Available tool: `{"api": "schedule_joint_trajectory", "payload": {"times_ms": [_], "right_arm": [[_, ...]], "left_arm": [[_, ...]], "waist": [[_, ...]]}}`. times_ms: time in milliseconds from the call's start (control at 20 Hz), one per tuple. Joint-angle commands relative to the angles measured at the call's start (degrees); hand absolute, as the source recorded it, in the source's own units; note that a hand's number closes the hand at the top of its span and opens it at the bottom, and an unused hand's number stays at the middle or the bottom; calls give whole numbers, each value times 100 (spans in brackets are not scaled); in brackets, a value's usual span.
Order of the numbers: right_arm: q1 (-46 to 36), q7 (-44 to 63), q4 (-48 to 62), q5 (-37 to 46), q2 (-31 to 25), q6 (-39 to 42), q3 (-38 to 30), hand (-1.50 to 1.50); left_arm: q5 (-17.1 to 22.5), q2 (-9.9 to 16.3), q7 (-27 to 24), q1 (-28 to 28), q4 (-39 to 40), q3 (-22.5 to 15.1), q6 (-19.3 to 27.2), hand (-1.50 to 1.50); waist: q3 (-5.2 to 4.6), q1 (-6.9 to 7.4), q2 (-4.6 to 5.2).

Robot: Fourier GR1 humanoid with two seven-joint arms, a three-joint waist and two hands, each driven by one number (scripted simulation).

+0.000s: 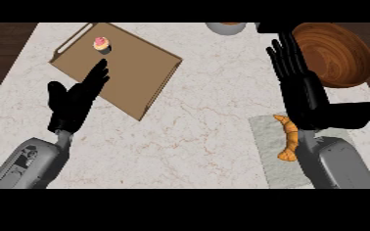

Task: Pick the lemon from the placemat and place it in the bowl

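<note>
Forearms: two grey forearms come in from the lower edge, the left forearm (pixel 33 164) at the bottom left corner and the right forearm (pixel 332 164) at the bottom right, where it covers part of the placemat.
Counter (pixel 209 117): pale marbled top, carrying everything else.
Cutting board (pixel 137 73): brown, lying at an angle in the upper left (its handle end points toward the far left corner).
Bowl (pixel 336 54): wooden and round, at the upper right, cut off by the right edge of the view.
Placemat (pixel 271 156): grey, at the lower right, below the bowl and apart from it.
Right hand (pixel 300 88): black, fingers straight and close together, clamped on nothing; it lies between placemat and bowl, just beside the bowl's left rim, its fingers pointing away from the robot.
Left hand (pixel 72 103): black, fingers straight and relaxed, holding nothing; its fingertips overlap the board's near edge.
Croissant (pixel 289 134): orange-brown and curved (what rests on the placemat looks like a croissant, not a lemon); it lies just left of the right wrist, outside the bowl.
Cupcake (pixel 102 44): pink-topped, on the far end of the board, apart from the left fingertips.
</note>
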Motion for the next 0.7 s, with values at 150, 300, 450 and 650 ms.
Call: {"api": "schedule_joint_trajectory", "payload": {"times_ms": [150,300,450,650], "right_arm": [[273,0,-76,-21,-217,701,203,-150],[258,73,369,1921,-1889,390,305,-150],[1075,-608,229,2320,-944,-1314,-34,-150],[2409,-821,-876,3254,-1020,-1813,682,-150]], "left_arm": [[115,451,-773,22,-234,1190,134,0],[15,328,-849,-98,-98,1211,381,0],[146,202,-1220,227,-219,1501,510,0],[243,333,-1451,447,-133,1787,275,0]], "waist": [[47,169,-50],[-123,36,-171],[31,-29,-105],[33,-112,-86]]}}
